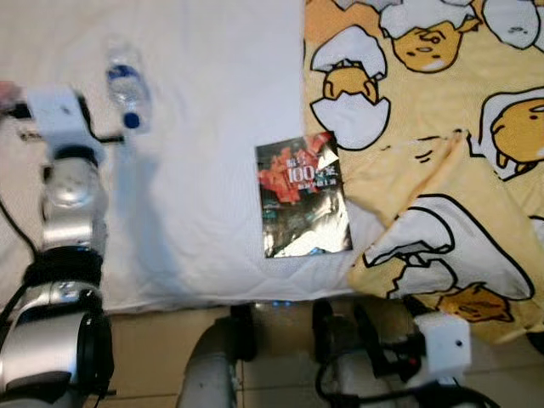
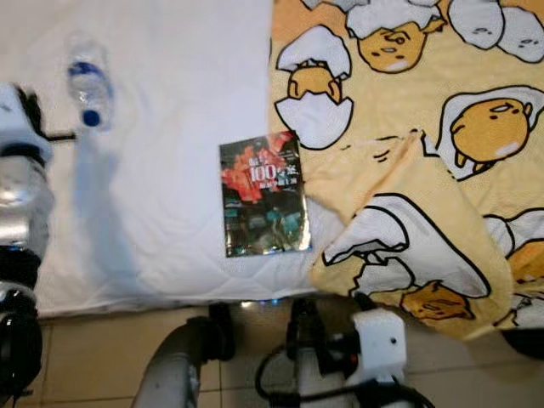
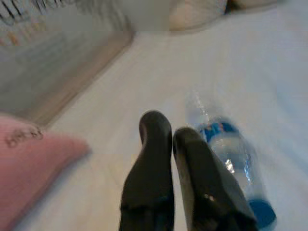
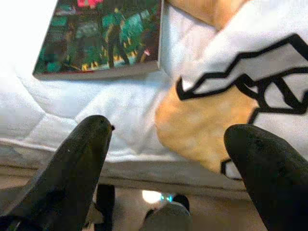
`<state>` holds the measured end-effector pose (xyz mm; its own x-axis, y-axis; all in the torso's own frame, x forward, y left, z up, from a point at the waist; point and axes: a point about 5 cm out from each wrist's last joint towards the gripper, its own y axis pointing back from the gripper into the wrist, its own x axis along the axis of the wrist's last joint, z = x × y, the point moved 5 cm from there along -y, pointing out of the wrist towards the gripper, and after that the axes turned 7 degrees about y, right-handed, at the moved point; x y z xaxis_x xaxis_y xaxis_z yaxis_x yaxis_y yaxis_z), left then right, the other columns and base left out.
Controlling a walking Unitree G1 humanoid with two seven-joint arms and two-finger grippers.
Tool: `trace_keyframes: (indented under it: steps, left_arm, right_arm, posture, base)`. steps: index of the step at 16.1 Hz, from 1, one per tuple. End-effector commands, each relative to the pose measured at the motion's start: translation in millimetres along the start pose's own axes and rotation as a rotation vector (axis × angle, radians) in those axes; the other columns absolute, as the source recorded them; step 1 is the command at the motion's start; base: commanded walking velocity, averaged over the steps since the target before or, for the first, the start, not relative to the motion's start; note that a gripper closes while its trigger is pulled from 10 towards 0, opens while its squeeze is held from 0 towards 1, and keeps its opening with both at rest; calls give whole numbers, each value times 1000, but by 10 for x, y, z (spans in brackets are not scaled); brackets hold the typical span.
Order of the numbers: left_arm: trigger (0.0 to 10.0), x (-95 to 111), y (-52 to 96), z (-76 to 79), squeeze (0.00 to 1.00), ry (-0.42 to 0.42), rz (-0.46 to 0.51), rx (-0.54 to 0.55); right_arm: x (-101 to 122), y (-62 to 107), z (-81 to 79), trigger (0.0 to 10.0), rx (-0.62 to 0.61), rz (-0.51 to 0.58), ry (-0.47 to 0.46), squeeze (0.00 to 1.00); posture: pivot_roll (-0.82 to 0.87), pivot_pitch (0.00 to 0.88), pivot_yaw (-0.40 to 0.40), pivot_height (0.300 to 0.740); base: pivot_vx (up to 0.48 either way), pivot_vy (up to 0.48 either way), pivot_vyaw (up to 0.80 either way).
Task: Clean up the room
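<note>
Left eye view looks down over the edge of a bed [image 1: 195, 255] covered by a white quilted sheet, taken here as the landmark. Nearest, below the bed's edge and over the tan floor [image 1: 144, 340], the right gripper [image 4: 168, 159] hangs with its two black fingers spread wide apart and nothing between them. Just beyond it, on the sheet near the bed's edge, a glossy book [image 1: 302, 197] lies flat, cover up; the number "100" reads in white on a red patch, the other writing too small to read. Beside the book, toward the bed's right, a yellow blanket [image 1: 442, 170] printed with cartoon eggs lies rumpled, one folded corner draped over the edge.

Farther up the sheet on the bed's left, a clear plastic bottle [image 1: 127, 83] lies on its side, blue label and blue cap; whether it holds anything is unclear. The left gripper [image 3: 172, 132] hovers just beside it, fingers pressed together, holding nothing. A pink pillow [image 3: 29, 163] lies near the gripper.
</note>
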<state>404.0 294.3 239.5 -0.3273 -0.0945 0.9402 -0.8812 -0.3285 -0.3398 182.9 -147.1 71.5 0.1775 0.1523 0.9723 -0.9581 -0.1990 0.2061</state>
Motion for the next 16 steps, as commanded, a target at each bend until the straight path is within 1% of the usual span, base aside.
trace_keyframes:
  steps: [1,2,3,4,5,6,7,8,9,10,11,12,13,14,15,16]
  left_arm:
    - [0,47,146,45,0,20,-12,-45]
    - [0,47,219,80,0,38,-27,-58]
    - [0,-87,506,280,0,65,-103,-136]
    - [0,-141,619,363,0,72,-133,-173]
    - [0,-210,730,475,0,62,-158,-220]
    - [10000,-238,802,630,0,22,-153,-264]
    - [10000,-213,769,664,0,-2,-128,-263]
    - [10000,-171,671,696,863,-72,-75,-270]
    - [10000,-350,543,665,1000,-108,-124,-227]
    - [10000,-441,509,644,1000,-107,-161,-201]
    - [10000,-654,527,646,1000,-133,-225,-162]
    - [10000,-723,640,667,1000,-113,-246,-162]
    - [10000,-751,747,679,1000,-95,-253,-169]
    - [10000,-807,951,717,1000,-61,-272,-189]
    - [10000,-834,1098,758,1000,-41,-280,-203]
    - [10000,-839,1197,802,1000,-24,-267,-204]
  right_arm:
    - [-143,0,-13,10000,-1,-41,-9,0]
    - [-156,-16,-14,10000,0,-41,-10,0]
    - [-167,-89,11,10000,-1,-31,-4,0]
    - [-169,-127,26,10000,-2,-26,-2,0]
    - [-164,-191,48,10000,-4,-15,2,0]
    - [-103,-367,101,10000,-12,26,12,0]
    - [-46,-449,129,10000,-19,52,17,0]
    - [47,-564,167,10000,-30,94,21,0]
    - [131,-691,202,10000,-35,132,30,0]
    - [177,-757,199,10000,-29,151,36,0]
    - [407,-993,239,10000,-17,222,62,0]
    - [495,-1074,260,10000,4,246,89,0]
    - [533,-1116,289,10000,8,256,89,0]
    - [590,-1187,351,10000,7,270,75,0]
    - [621,-1244,398,10000,7,275,68,0]
    - [625,-1338,430,10000,11,272,59,0]
  posture:
    - [-187,273,90,740]
    - [-187,273,90,740]
    - [-160,236,91,740]
    - [-155,230,90,740]
    - [-141,201,90,740]
    - [-136,145,88,740]
    - [-136,137,88,740]
    - [-138,116,86,740]
    - [-146,57,71,740]
    - [-146,57,71,740]
    - [-152,0,48,740]
    - [-144,0,32,740]
    - [-127,0,14,740]
    - [-96,0,-13,740]
    - [-71,0,-34,740]
    - [-12,0,-83,740]
  base:
    - [0,0,0]
    - [0,0,0]
    - [0,0,0]
    - [0,0,0]
    - [0,0,0]
    - [0,0,0]
    - [0,0,0]
    - [0,0,0]
    - [0,0,0]
    - [0,0,0]
    - [0,0,0]
    - [0,0,0]
    - [0,0,0]
    - [0,0,0]
    - [0,0,0]
    - [0,0,0]
